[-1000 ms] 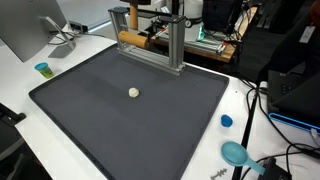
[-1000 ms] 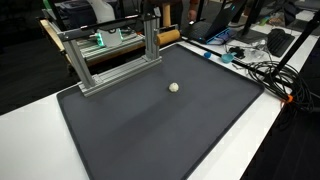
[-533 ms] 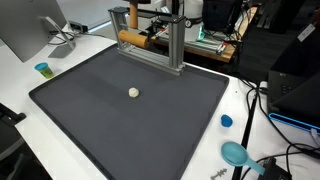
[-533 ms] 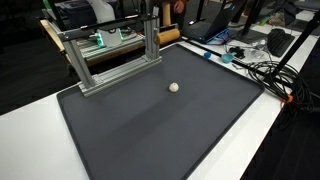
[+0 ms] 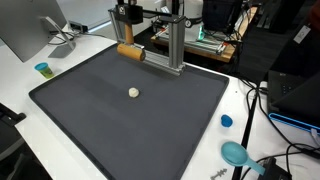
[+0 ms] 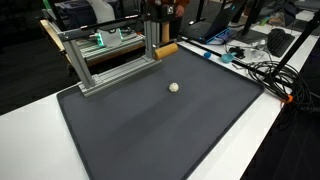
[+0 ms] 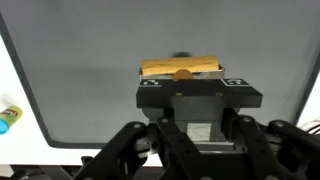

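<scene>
The gripper (image 7: pixel 181 76) is clamping a tan wooden cylinder (image 5: pixel 131 52) between its fingers, holding it high by the aluminium frame (image 5: pixel 175 45) at the dark mat's (image 5: pixel 120 125) far edge, so grasping is looking done and releasing is not, well apart from the small white ball (image 5: pixel 133 92).

**A matted table in a crowded lab**

You work at a white table (image 5: pixel 15 95) under even indoor light; a dark grey mat (image 5: pixel 120 130) covers most of its top; a monitor (image 5: pixel 25 28) stands at one back corner; black cables (image 6: pixel 268 75) trail across the table's edge; behind it, the room is dim and crowded with equipment.
</scene>
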`<action>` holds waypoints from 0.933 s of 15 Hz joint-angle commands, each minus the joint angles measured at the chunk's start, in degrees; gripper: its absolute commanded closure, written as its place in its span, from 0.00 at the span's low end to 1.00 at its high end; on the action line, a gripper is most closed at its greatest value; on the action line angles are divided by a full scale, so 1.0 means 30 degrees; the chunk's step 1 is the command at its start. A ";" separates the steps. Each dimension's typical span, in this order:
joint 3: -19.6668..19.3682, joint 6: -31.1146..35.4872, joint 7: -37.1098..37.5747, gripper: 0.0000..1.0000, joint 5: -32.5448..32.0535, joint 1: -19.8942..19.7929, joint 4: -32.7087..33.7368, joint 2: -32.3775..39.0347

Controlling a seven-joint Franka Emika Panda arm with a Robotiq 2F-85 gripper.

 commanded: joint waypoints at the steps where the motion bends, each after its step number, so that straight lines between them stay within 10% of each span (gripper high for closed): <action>1: -0.0394 -0.0395 -0.0371 0.79 0.0490 0.0303 0.2567 0.2730; 3: -0.0424 -0.0067 -0.0137 0.79 0.0120 0.0333 0.1465 0.2106; 4: -0.0444 -0.0041 -0.0167 0.54 0.0137 0.0352 0.1699 0.2556; 7: -0.0454 -0.0011 -0.0168 0.54 0.0133 0.0367 0.1673 0.2728; 8: -0.0451 -0.0011 -0.0167 0.79 0.0133 0.0373 0.1673 0.2688; 14: -0.0362 0.0878 0.2051 0.79 0.0637 0.0664 0.2799 0.4737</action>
